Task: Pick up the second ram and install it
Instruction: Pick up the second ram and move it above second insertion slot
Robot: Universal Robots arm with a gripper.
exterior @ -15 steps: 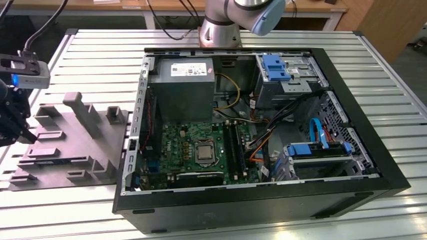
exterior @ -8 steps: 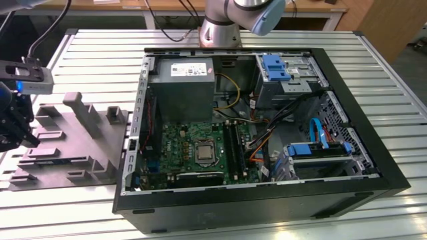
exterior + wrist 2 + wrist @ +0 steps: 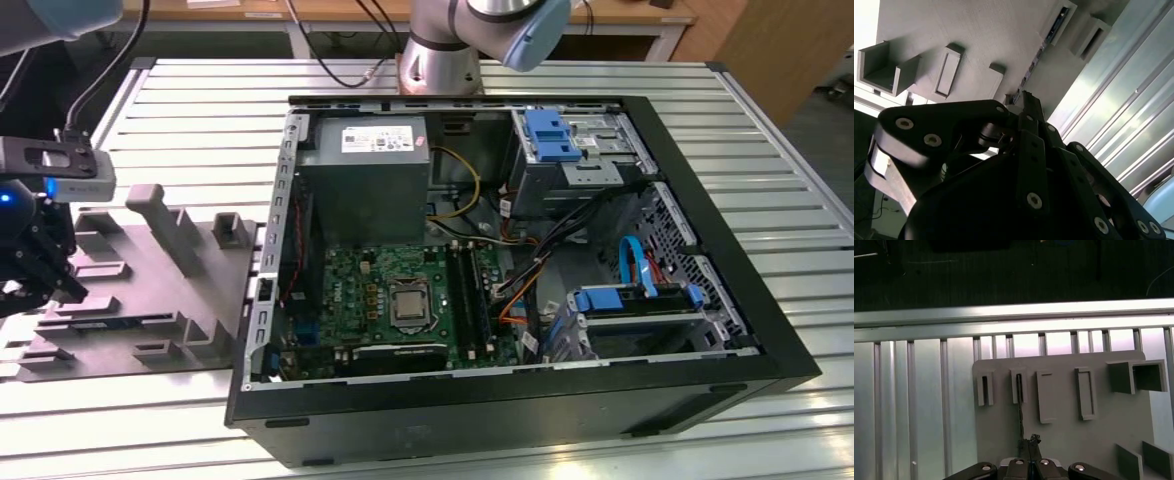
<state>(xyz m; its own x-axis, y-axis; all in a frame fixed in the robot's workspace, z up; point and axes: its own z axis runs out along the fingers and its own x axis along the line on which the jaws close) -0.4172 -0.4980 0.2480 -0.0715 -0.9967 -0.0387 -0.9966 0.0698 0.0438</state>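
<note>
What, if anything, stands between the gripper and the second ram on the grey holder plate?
Nothing visible does. In the first wrist view the gripper sits right at the second ram, which stands on edge on the grey holder plate.

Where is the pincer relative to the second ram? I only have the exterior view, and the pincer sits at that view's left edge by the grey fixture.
Observer: In the first wrist view the second ram stands on edge in a slot of the grey fixture, and its line runs straight into the pincer.
Operator: Is it gripped?
Observer: In the second wrist view the fingers look closed on the stick's near end.
Operator: Lifted out yet?
Observer: No. In the first wrist view its far end sits inside the slot holder.
</note>
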